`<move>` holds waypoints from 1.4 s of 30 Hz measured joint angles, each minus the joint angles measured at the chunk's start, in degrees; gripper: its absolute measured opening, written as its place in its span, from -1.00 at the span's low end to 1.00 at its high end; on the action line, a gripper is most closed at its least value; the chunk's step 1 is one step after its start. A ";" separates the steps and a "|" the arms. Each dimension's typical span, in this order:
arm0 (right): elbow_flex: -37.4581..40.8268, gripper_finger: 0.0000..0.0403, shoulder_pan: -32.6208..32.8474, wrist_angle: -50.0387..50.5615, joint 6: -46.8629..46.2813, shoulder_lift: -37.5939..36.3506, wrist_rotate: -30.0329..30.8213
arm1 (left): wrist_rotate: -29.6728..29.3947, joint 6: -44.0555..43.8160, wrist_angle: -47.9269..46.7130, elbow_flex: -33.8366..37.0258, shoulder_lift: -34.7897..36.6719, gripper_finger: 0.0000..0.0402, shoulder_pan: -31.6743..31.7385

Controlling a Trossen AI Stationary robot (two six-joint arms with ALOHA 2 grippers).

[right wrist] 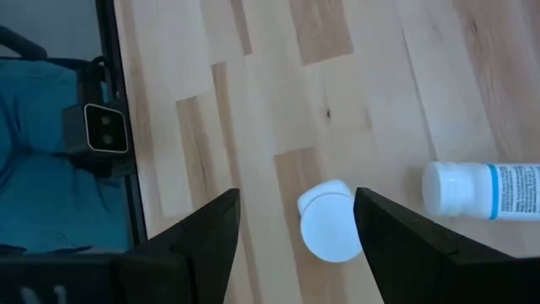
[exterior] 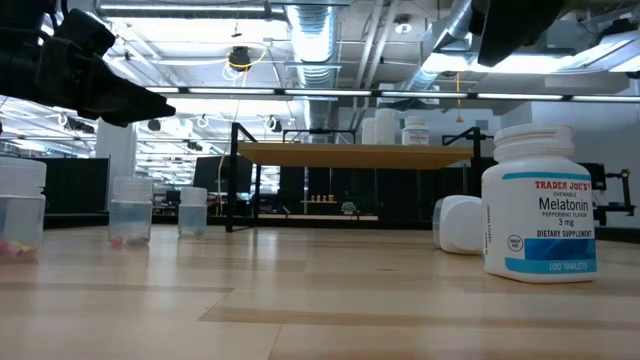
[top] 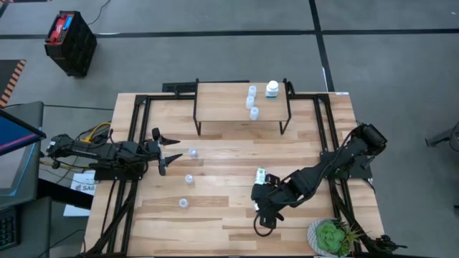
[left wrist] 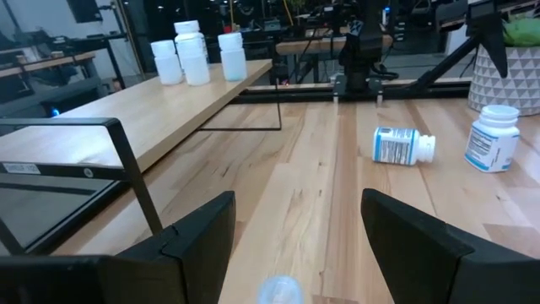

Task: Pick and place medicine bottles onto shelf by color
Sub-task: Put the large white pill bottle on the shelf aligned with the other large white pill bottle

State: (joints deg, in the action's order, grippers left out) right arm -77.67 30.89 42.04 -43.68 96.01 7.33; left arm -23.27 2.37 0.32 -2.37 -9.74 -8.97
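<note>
The shelf (top: 242, 100) stands at the table's far side with three pale-blue bottles (top: 252, 102) and a white bottle (top: 272, 89) on it. Three pale-blue bottles stand upright on the table (top: 192, 153) (top: 189, 179) (top: 183, 203). My left gripper (top: 176, 150) is open and empty, just left of the nearest one (left wrist: 278, 291). My right gripper (right wrist: 295, 245) is open and points down above an upright white Melatonin bottle (right wrist: 329, 224) (exterior: 540, 205), clear of its cap. Another white bottle (top: 259, 174) (right wrist: 485, 190) lies on its side nearby.
A green potted plant (top: 333, 236) stands at the table's near right corner, close to my right arm. The shelf's black legs (top: 199, 122) and black frame rails (top: 136, 115) stand around the far half of the table.
</note>
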 joint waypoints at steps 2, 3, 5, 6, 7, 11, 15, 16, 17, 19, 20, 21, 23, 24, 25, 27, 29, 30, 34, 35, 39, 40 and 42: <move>0.00 0.27 -0.32 0.00 0.12 0.00 -0.03 | 0.00 0.01 0.00 0.00 -0.02 0.22 0.00; 0.00 0.27 -0.40 -0.03 0.46 0.00 0.02 | 0.00 0.00 0.00 0.00 0.00 0.22 0.02; 0.00 0.27 -0.79 -0.81 0.64 0.00 -0.02 | 0.00 0.00 0.00 0.02 0.00 0.22 0.02; -0.01 0.27 -1.05 -1.28 0.79 0.00 0.00 | 0.00 0.02 0.00 0.00 -0.02 0.22 0.00; -0.02 0.27 -1.09 -1.52 1.59 0.00 0.00 | 0.00 0.00 0.00 0.00 -0.02 0.22 0.00; -0.02 0.27 -1.07 -1.79 0.58 0.00 -0.10 | 0.00 0.00 0.00 0.00 -0.02 0.22 0.01; -0.02 0.27 -1.05 -1.63 0.20 0.00 -0.04 | 0.00 0.00 0.00 0.02 -0.02 0.22 0.00; -0.02 0.27 -1.09 -1.33 0.20 0.00 -0.02 | 0.00 0.00 0.00 0.02 -0.02 0.22 0.00; -0.02 0.27 -1.11 -0.74 0.28 0.00 -0.02 | 0.00 0.00 0.01 0.01 0.00 0.22 0.00; -0.02 0.27 -1.11 0.92 0.28 0.00 0.02 | 0.00 0.00 0.00 0.00 -0.01 0.22 0.01; -0.02 0.27 -1.08 1.70 0.09 0.00 0.02 | 0.00 0.00 0.00 0.00 -0.01 0.22 0.00; -0.02 0.27 -1.07 2.39 -0.16 0.00 0.02 | 0.00 0.00 0.00 0.01 -0.02 0.22 0.00; -0.02 0.27 -1.18 3.42 -1.17 0.00 0.02 | 0.00 0.00 0.02 0.02 -0.02 0.22 0.00; -0.02 0.27 -1.30 3.62 -1.61 0.00 0.02 | 0.00 0.00 0.00 0.00 -0.02 0.22 0.00; -0.02 0.27 -1.39 3.83 -1.76 0.00 0.04 | 0.00 0.00 0.00 0.00 -0.02 0.22 0.00; -0.02 0.27 -1.46 4.38 -1.37 0.00 0.48 | 0.00 0.00 0.01 0.00 -0.01 0.22 0.01; -0.02 0.27 -1.46 4.03 -0.02 0.00 1.91 | 0.00 0.00 0.00 0.00 0.00 0.22 0.00; -0.04 0.27 -1.42 3.98 0.44 0.00 2.50 | 0.00 0.00 0.01 0.01 -0.01 0.22 0.00; -0.04 0.27 -1.40 4.03 0.48 0.00 2.89 | 0.00 0.00 0.02 0.00 -0.01 0.22 0.01; -0.04 0.27 -1.34 3.96 0.50 0.00 2.89 | 0.00 0.00 0.02 0.00 -0.02 0.22 0.00; -0.05 0.27 -0.86 3.99 4.56 0.19 3.04 | 0.00 0.00 0.02 0.02 -0.01 0.22 0.00; -0.15 0.27 -0.62 3.83 7.22 0.87 3.03 | 0.00 0.00 0.02 0.00 0.00 0.22 0.00; -0.02 0.27 0.11 4.09 12.36 2.10 2.95 | 0.00 0.00 0.00 0.00 -0.01 0.22 0.00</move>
State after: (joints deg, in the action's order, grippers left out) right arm -77.69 31.00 46.13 -31.32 98.10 10.28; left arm -23.27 2.37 0.32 -2.37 -9.75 -8.97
